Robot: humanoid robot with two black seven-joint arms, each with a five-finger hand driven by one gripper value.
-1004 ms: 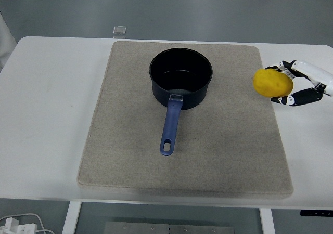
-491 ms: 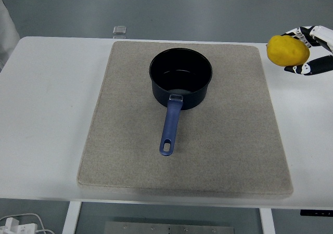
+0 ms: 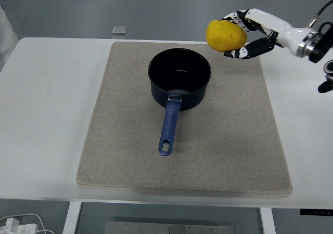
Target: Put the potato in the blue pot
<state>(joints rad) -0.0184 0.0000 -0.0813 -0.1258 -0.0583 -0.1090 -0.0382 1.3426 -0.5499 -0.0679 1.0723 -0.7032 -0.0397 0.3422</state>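
Observation:
A yellow potato [image 3: 226,35] hangs in the air above the mat's far right part, held in my right hand [image 3: 240,34], whose fingers curl around it from behind. It is to the upper right of the blue pot [image 3: 180,79], apart from it and higher. The pot stands upright on the beige mat [image 3: 229,140], dark and empty inside, with its blue handle [image 3: 168,129] pointing toward the near edge. My left arm does not show.
The mat covers most of the white table [image 3: 47,114]. A small clear block [image 3: 119,30] lies at the table's far edge. A white sleeve [image 3: 6,31] shows at the far left edge. Cables [image 3: 21,224] lie on the floor below.
My right hand has lifted the potato from beside the mat's right edge and carried it up and leftward, close to the pot. The pot has stayed in place.

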